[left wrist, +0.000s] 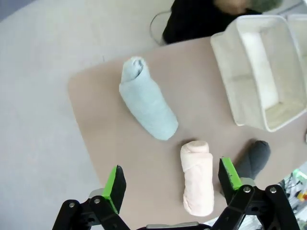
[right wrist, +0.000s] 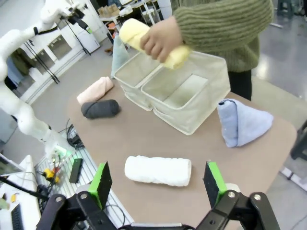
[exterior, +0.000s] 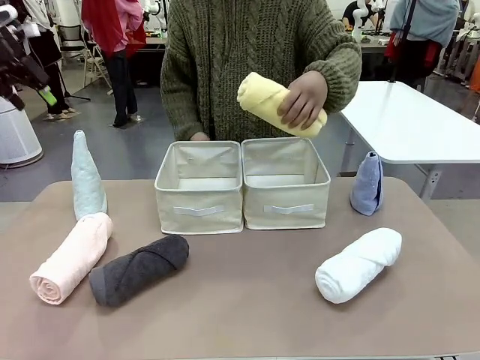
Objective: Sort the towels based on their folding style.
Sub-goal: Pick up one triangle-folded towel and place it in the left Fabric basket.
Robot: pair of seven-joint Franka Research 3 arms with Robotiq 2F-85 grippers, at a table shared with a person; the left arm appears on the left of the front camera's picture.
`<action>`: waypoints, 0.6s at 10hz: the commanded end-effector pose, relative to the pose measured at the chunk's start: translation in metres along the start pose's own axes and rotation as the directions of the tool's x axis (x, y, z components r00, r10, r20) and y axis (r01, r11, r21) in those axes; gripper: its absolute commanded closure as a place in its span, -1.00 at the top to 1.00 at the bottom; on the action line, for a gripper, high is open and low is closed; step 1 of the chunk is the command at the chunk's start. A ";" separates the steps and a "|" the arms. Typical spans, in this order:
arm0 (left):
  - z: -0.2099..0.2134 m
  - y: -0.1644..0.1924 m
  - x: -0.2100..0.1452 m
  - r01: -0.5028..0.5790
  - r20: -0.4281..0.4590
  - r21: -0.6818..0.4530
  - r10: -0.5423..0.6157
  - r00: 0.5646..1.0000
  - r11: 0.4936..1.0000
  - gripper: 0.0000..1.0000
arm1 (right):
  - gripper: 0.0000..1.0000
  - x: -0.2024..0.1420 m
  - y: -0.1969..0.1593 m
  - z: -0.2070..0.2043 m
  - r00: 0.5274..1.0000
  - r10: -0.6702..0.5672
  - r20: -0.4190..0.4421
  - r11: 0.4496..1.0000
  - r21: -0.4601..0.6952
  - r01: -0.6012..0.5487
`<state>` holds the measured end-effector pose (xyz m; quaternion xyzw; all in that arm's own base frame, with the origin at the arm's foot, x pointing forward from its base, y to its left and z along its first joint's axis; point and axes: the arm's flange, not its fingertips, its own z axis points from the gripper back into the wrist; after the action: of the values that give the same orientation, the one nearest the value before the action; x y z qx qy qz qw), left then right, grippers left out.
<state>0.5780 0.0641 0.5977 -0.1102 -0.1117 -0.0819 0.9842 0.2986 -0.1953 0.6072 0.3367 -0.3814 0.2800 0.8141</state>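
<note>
1. Left gripper [left wrist: 172,179] hangs above the desk's [exterior: 247,315] left end, jaws spread wide and holding nothing.
2. Mint towel [exterior: 87,176] stands upright at far left, tip up.
3. Pink roll [exterior: 71,257] lies just beside it, its long axis slanting from near-left to far-right, spiral end facing the robot.
4. Grey roll [exterior: 139,268] lies close by on much the same slant.
5. Two bins [exterior: 199,187] sit side by side at centre.
6. The action: a person's hand [exterior: 302,97] holds the yellow roll [exterior: 279,103] in the air over the right bin [exterior: 285,184], its axis tipping down to the right.
7. This looks like the first roll going in. Best to level it, line its length with the bin's longer side and lower it flat. That bin then takes the rolls and the other takes the triangles.
8. Blue towel [exterior: 367,184] stands right of the bins, tip up.
9. White roll [exterior: 358,264] lies near-right on a similar slant.
10. Right gripper [right wrist: 157,178] is held back from it, tilted toward it, jaws spread and empty. A grasp should close across the roll's width.
</note>
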 end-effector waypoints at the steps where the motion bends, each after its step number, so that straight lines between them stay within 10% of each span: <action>1: -0.005 -0.001 0.028 -0.089 -0.075 -0.016 0.087 0.993 0.996 1.00 | 1.00 -0.001 -0.001 -0.001 1.000 0.011 0.011 1.000 0.006 -0.011; 5: -0.053 -0.005 0.035 -0.154 0.108 0.179 0.137 0.985 0.972 1.00 | 1.00 -0.001 -0.001 -0.001 1.000 0.011 0.011 1.000 0.006 -0.011; 6: -0.047 0.004 0.035 -0.151 -0.033 0.076 0.154 0.987 0.986 1.00 | 1.00 -0.001 -0.001 -0.001 1.000 0.011 0.011 1.000 0.006 -0.011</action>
<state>0.6303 0.0486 0.5583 -0.0633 -0.1181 -0.0032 0.9910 0.2987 -0.1953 0.6073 0.3367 -0.3814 0.2800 0.8141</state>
